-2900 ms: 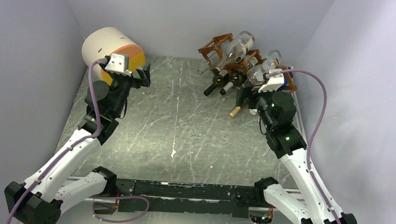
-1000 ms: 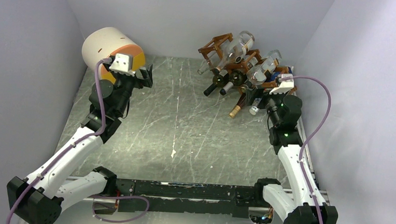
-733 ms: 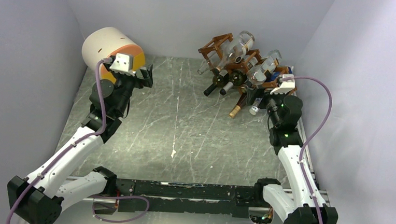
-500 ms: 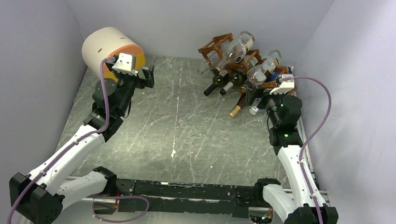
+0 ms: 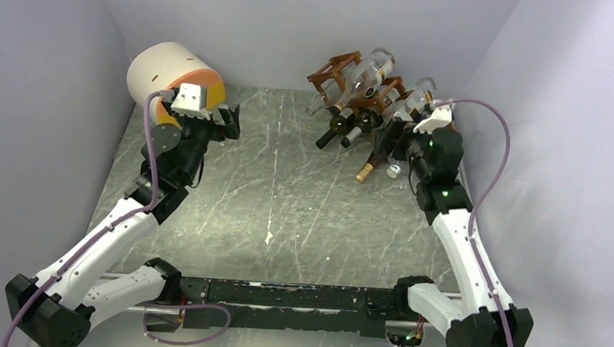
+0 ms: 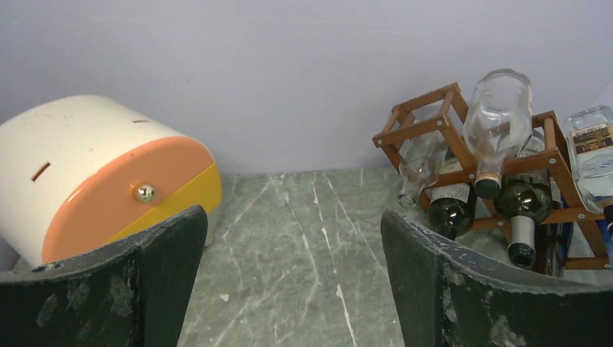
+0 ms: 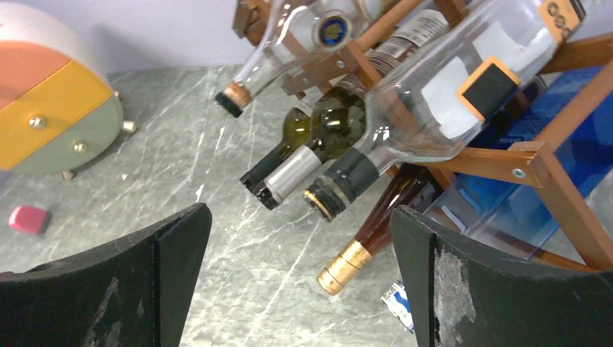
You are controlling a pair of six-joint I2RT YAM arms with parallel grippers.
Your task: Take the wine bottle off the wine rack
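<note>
**A:** Our right claw [image 7: 298, 217] has its fingers wide apart with nothing between them, and it hangs just in front of the bottle necks.

**B:** And our left claw [image 6: 289, 217]?

**A:** It is apart too, and empty. It sits near the white-and-orange cylinder [image 6: 94, 173], well apart from the work.

**B:** What lies ahead of the right one?

**A:** Three necks point our way. There is the clear bottle [image 7: 434, 101] with a black cap, and the dark green bottle [image 7: 322, 141] with silver foil just beside it. Beneath them is the amber bottle [image 7: 376, 231] with a gold cap, its mouth low over the bench [image 7: 181, 166]. All three lie in the wine rack [image 7: 564, 195], which stands at the far right of the bench.

**B:** Which do we take?

**A:** We cannot tell which one is meant. We judge that the green one sits most squarely between our fingers.

**B:** Then how do we do it well?

**A:** We centre that neck between the fingers and go in along the bottle's own line. One finger has to slip cleanly past the clear bottle's cap. We should close beyond the foil, near the shoulder, where the glass widens and is less likely to slide. Then we draw it straight out along the cubby rather than lifting, or we may drag the rack or roll a neighbouring bottle.
</note>
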